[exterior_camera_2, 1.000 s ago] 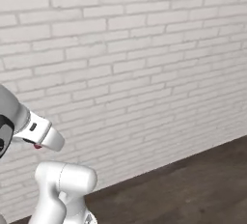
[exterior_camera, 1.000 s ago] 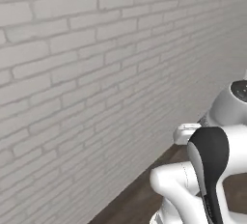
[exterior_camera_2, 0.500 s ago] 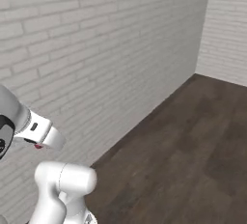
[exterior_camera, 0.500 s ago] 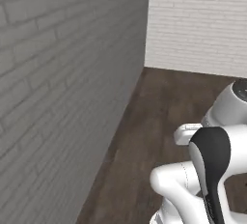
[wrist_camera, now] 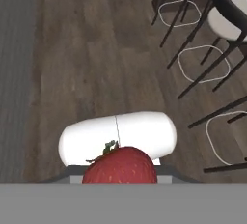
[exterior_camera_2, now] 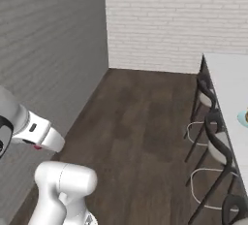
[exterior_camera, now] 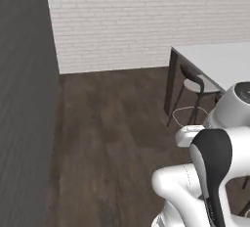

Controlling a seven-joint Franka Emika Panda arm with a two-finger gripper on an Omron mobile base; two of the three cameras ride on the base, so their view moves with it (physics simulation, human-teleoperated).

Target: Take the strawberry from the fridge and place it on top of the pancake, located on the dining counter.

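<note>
- A small bright red strawberry (wrist_camera: 120,166) with green leaves at its top is seen at the 6 o'clock edge of the hand view, close to the camera, lying where the pincer's fingers rise.
- The pincer is taken to be narrowly closed on the strawberry; the finger tips themselves are hidden behind the fruit.
- A dark brown wooden plank floor (wrist_camera: 96,59) lies beneath the fruit, well apart from it.
- In the left base view the large white-topped table (exterior_camera: 215,62) is found at about 2 o'clock, carried on a dark leg.
- A dark-framed stool with a pale seat (exterior_camera: 195,81) stands just beside that table's near edge.
- In the right base view the same table runs along the 3 o'clock edge, with a row of such stools beside it.
- A small pale blue-green plate (exterior_camera_2: 243,118) rests on the table at the 3 o'clock edge of the right base view; what it carries cannot be told.
- A white brick wall (exterior_camera_2: 174,23) closes the room at 12 o'clock, and a grey brick wall (exterior_camera: 24,99) runs along 9 o'clock.
</note>
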